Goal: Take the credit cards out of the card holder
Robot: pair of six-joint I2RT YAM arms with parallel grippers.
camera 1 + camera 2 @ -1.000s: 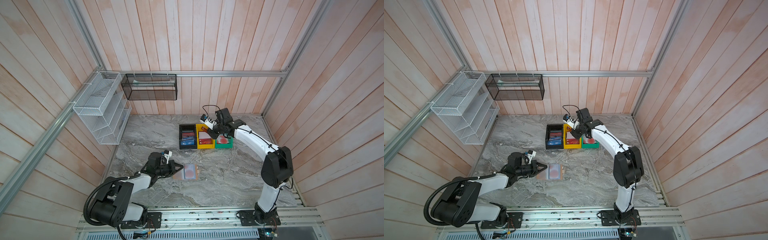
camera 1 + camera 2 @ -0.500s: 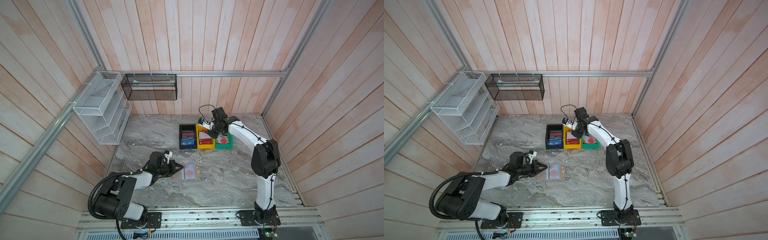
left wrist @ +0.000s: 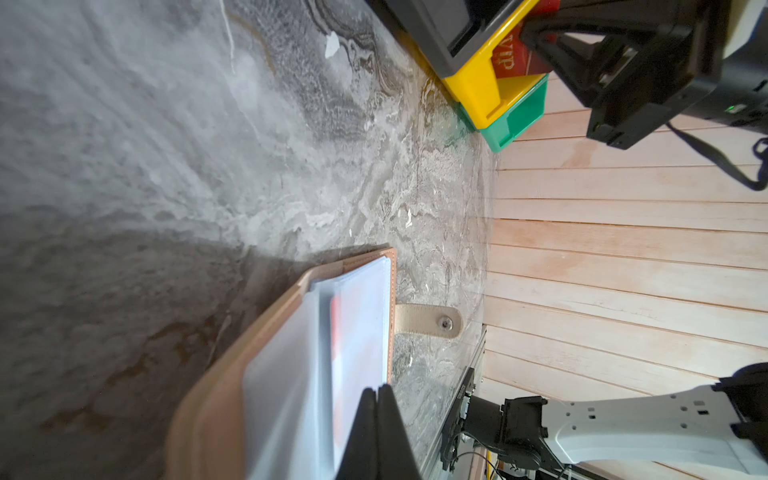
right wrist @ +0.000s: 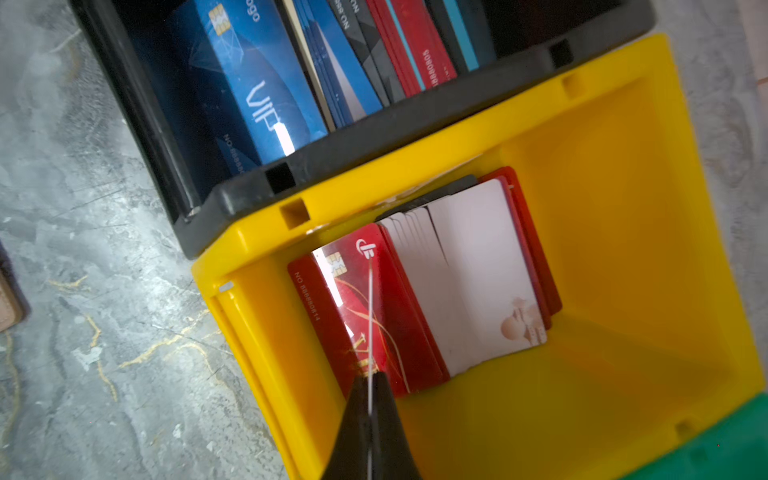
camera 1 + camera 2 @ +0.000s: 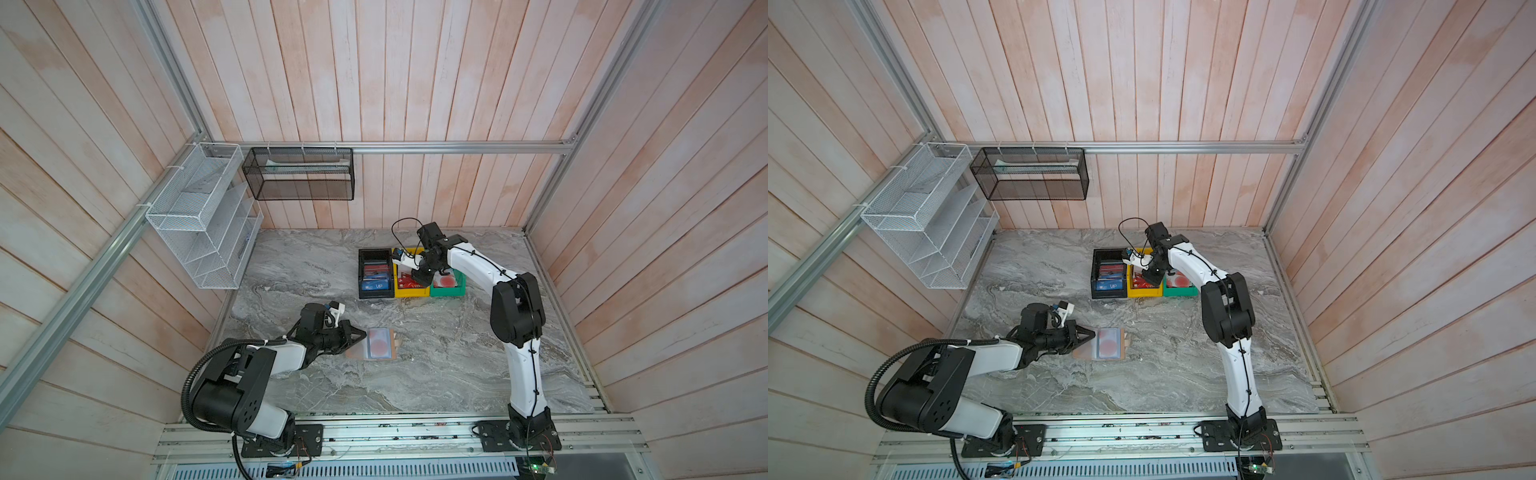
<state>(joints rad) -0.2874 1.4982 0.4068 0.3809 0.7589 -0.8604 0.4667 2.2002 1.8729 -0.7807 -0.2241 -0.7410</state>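
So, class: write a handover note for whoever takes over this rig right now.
Left gripper: jaws shut, tips at the sleeves of the card holder; whether they pinch one is unclear.
Right gripper: jaws shut on a card, edge-on above the yellow bin.
Done: cards lie in the black bin, yellow bin and green bin.
Left: a pale red-circle card sits in the holder's top sleeve.
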